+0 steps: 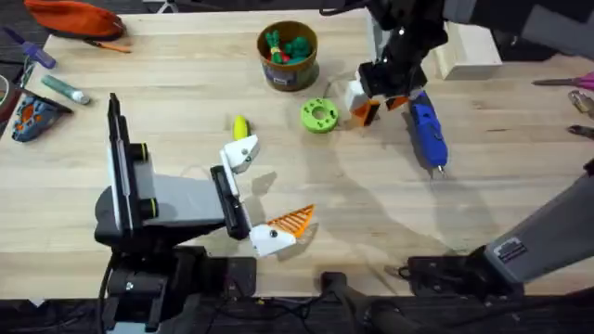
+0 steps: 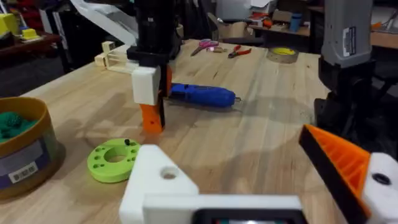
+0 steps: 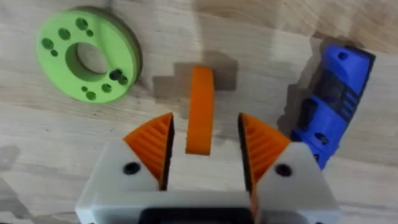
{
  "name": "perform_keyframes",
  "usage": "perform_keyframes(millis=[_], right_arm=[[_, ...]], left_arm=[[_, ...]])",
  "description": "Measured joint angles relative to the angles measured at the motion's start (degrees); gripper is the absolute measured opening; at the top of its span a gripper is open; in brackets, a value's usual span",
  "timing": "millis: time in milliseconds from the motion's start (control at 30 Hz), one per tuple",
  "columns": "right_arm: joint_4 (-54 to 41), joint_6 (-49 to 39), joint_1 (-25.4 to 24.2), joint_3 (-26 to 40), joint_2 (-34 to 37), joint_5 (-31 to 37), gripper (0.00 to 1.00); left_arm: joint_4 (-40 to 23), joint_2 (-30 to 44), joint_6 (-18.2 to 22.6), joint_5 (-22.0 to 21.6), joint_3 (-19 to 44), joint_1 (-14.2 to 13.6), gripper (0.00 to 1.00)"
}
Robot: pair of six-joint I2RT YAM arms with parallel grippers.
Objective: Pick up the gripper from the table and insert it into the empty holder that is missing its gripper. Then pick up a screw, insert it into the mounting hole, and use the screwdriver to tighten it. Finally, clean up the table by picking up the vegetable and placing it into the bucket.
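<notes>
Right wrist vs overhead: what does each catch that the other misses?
Right wrist alone: the loose orange gripper standing on the table between the right gripper's open pads, untouched. Overhead alone: the bucket, the yellow vegetable, and the left gripper with one bare white holder. Both: the green disc and blue screwdriver.

We see two dark arms with grey links. Our left gripper (image 1: 257,197) has white mounts, apparently one orange ribbed pad; our right gripper (image 3: 203,146) has two, each with a dark screw.
</notes>
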Motion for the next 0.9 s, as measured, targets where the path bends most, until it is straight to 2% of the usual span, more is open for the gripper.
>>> perform_keyframes(millis=[267,900], right_arm=[[-0.96,-0.05,0.0,2.83,0.0,0.0,0.474],[-0.34,0.9,0.02,2.34,0.0,-0.33,0.416]], left_arm=[[0.0,0.0,0.0,0.0,0.0,0.0,0.985],[0.02,0.0,0.0,0.0,0.0,0.0,0.985]])
